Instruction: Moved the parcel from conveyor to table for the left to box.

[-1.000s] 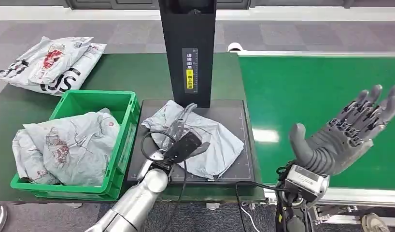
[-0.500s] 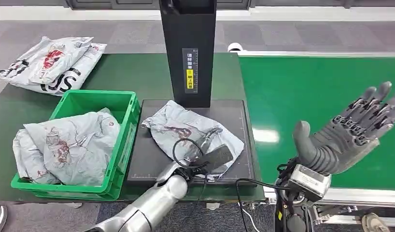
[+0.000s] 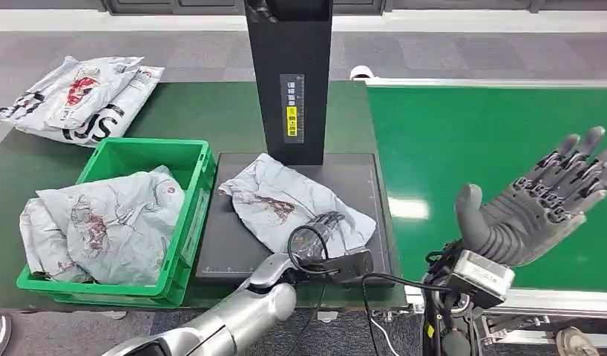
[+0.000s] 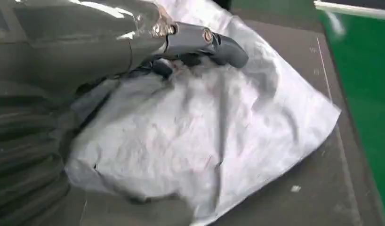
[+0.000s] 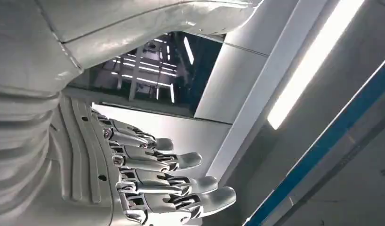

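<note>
The left hand (image 3: 326, 226) sits low at the near edge of the black platform (image 3: 226, 245), its dark fingers (image 3: 332, 219) lying on the near right corner of the grey parcel (image 3: 286, 204). From the wrist camera a jointed finger arches over the crumpled plastic, the fingers lying on top of the bag, so I cannot tell whether it has a pinch on the parcel or merely rests there.

The parcel is already off the green conveyor (image 3: 493, 148) and lies flat on the platform, in front of the black post (image 3: 289, 74). Its long axis runs on a slant, from the far left corner by the post down to the near right corner under the hand. So most of the bag stretches away from the hand, forward and to the left.

The green crate (image 3: 200, 159), already holding other grey bags (image 3: 100, 222), stands just beside the platform on its left. I would judge that boxing the parcel means dragging or lifting it leftward across its own length, which asks for a firm hold at that corner, or the bag will trail and catch on the crate's rim.

The right hand (image 3: 534, 208) is raised over the conveyor, palm up, fingers spread and holding nothing, well apart from the parcel. The left hand is plainly the nearer one.
</note>
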Action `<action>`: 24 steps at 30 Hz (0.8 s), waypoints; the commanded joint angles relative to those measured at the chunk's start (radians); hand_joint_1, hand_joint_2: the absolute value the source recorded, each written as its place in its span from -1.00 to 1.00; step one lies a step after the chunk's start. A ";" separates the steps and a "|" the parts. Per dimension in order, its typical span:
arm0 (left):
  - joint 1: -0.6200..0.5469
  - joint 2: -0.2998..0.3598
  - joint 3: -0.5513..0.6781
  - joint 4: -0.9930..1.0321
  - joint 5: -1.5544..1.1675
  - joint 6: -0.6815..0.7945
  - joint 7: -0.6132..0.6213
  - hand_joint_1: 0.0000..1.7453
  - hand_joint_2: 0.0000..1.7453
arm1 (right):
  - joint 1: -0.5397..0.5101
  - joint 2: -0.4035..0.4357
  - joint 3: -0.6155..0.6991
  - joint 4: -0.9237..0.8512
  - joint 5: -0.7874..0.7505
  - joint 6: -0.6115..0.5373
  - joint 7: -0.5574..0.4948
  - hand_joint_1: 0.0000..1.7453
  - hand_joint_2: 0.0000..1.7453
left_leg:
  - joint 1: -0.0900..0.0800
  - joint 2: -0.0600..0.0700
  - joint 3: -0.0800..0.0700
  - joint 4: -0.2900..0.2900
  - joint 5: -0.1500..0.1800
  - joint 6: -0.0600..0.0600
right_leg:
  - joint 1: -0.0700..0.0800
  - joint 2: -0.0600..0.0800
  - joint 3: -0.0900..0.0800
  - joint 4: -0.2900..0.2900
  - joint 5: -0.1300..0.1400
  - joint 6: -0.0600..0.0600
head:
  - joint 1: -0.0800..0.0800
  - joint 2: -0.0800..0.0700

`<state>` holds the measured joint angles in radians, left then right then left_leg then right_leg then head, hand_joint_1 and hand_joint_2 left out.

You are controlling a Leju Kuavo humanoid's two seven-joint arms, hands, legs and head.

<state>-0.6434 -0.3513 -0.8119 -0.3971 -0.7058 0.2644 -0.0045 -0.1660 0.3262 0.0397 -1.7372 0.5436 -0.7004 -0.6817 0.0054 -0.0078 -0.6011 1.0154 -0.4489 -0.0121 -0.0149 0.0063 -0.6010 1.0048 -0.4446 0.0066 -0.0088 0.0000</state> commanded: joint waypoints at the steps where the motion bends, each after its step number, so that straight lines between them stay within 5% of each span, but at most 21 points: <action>1: -0.041 0.002 -0.186 0.081 -0.009 0.011 0.019 1.00 1.00 | -0.027 0.023 -0.035 -0.001 -0.005 0.002 0.004 -1.00 1.00 | 0.000 0.001 0.002 -0.001 0.000 0.000 | 0.000 0.000 0.002 -0.001 0.000 -0.001 | 0.000 0.000; 17: -0.048 0.002 -0.183 0.111 0.034 0.075 0.010 1.00 1.00 | -0.014 0.023 -0.047 -0.026 -0.030 0.002 0.003 -1.00 1.00 | 0.000 0.000 0.002 -0.001 0.000 0.000 | 0.001 0.000 0.002 -0.001 0.000 -0.001 | 0.000 0.000; 24: -0.156 0.025 -0.056 0.042 0.100 0.354 -0.129 1.00 1.00 | 0.002 0.023 -0.077 -0.082 0.013 0.002 0.048 -1.00 1.00 | 0.001 -0.001 0.000 0.001 0.000 0.000 | 0.001 -0.002 0.000 0.000 0.000 -0.001 | 0.000 0.000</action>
<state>-0.6675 -0.3513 -0.9270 -0.3460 -0.6374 0.4114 -0.0390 -0.1619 0.3262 0.0397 -1.7777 0.5318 -0.7004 -0.6630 0.0054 -0.0080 -0.6003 1.0155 -0.4486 -0.0120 -0.0149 0.0063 -0.6005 1.0048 -0.4446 0.0066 -0.0084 -0.0004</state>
